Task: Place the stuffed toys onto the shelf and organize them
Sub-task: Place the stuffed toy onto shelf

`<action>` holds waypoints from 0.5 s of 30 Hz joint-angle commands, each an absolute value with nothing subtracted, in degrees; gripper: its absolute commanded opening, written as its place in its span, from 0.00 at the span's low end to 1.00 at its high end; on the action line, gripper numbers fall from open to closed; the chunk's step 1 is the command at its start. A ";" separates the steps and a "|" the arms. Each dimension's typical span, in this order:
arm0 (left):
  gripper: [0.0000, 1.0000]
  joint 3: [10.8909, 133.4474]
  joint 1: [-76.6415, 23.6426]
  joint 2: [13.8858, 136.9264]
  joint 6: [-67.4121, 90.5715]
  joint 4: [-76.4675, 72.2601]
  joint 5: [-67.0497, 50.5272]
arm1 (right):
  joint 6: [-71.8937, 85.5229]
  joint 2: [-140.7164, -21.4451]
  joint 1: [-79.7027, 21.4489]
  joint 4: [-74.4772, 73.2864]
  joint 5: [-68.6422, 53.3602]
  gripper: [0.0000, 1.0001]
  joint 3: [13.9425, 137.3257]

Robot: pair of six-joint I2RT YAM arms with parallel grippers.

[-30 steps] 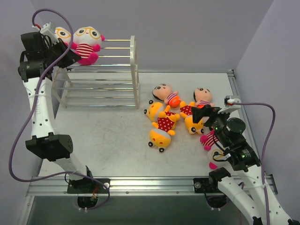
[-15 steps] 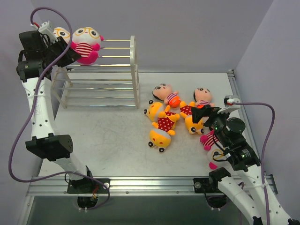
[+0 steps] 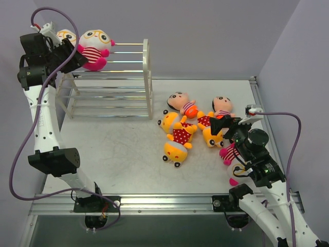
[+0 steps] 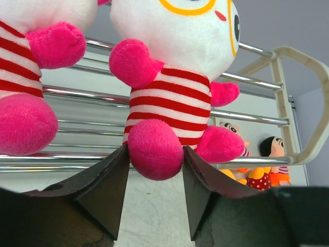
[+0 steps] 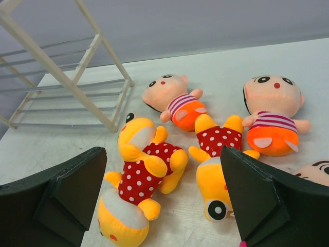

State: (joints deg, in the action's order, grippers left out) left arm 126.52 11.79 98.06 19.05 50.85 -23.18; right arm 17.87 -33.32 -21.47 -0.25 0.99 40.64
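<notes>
The shelf [image 3: 147, 77] stands at the back left. Two pink stuffed toys sit on its top tier, one [image 3: 95, 47] [image 4: 175, 62] beside another [image 3: 67, 36] [image 4: 31, 77]. My left gripper [image 3: 66, 52] [image 4: 154, 170] is open, its fingertips either side of the nearer toy's pink foot. Three yellow toys [image 3: 175, 150] [image 3: 178, 129] [image 3: 212, 135] and two peach-faced toys [image 3: 182, 103] [image 3: 222, 106] lie on the table [image 3: 113, 149]. My right gripper [image 3: 226, 126] [image 5: 163, 154] is wide open and empty above the yellow toys [image 5: 144, 164]. A third pink toy [image 3: 229, 153] lies beside the right arm.
The shelf's middle and bottom tiers hold nothing. Part of a third peach face [image 5: 314, 172] shows at the right wrist view's lower right edge. A metal rail [image 3: 154, 203] runs along the table's near edge. Walls close in on the left, back and right.
My left gripper has drawn slightly back and up to the left from the pink toy, which stays put on the top tier. The right arm has not moved.
</notes>
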 commanded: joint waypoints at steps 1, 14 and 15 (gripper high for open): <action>0.55 128.15 12.22 96.59 18.98 48.69 -21.80 | 17.31 -33.49 -22.06 2.55 0.53 0.98 40.61; 0.88 123.66 12.22 90.01 22.58 42.37 -18.90 | 17.14 -33.84 -22.24 2.55 0.53 0.98 40.78; 0.89 123.49 12.22 89.74 22.67 42.19 -18.72 | 17.05 -33.84 -22.24 2.55 0.53 0.98 40.87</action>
